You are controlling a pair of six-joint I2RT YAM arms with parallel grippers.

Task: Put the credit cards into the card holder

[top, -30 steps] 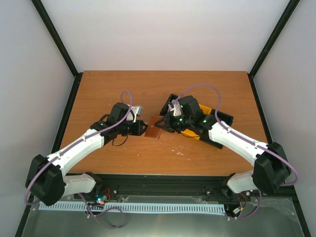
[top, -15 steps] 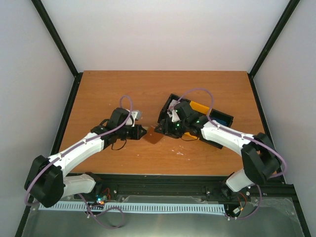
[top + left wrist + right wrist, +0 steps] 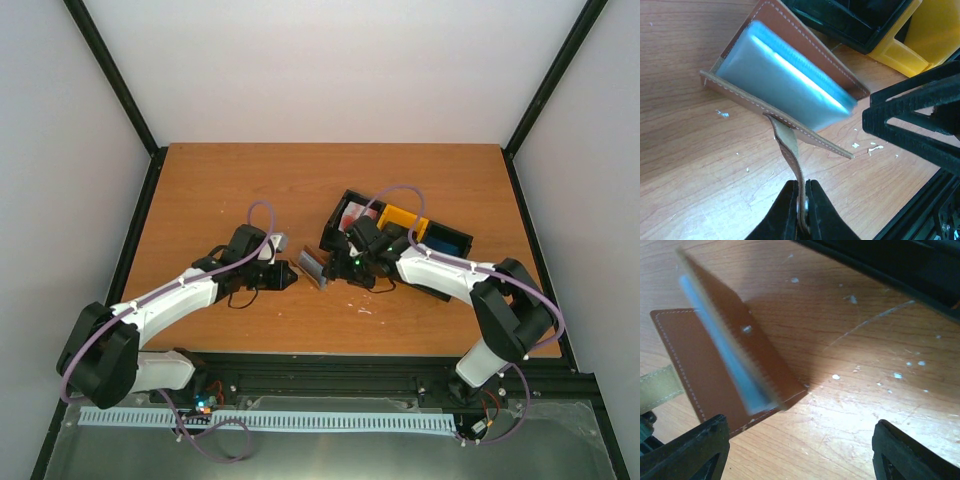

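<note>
Left hand [image 3: 801, 212] clenched on strap [image 3: 788, 145] of card holder [image 3: 785, 75] | right hand [image 3: 800, 447] spread wide, empty, just beside it

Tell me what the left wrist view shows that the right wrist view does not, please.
Left wrist only: the left fingers shut on the strap of the card holder, and a yellow tray compartment. Both: the right fingers standing wide open, holding nothing, and the brown card holder open, pale blue inside, held above the wooden table.
</note>
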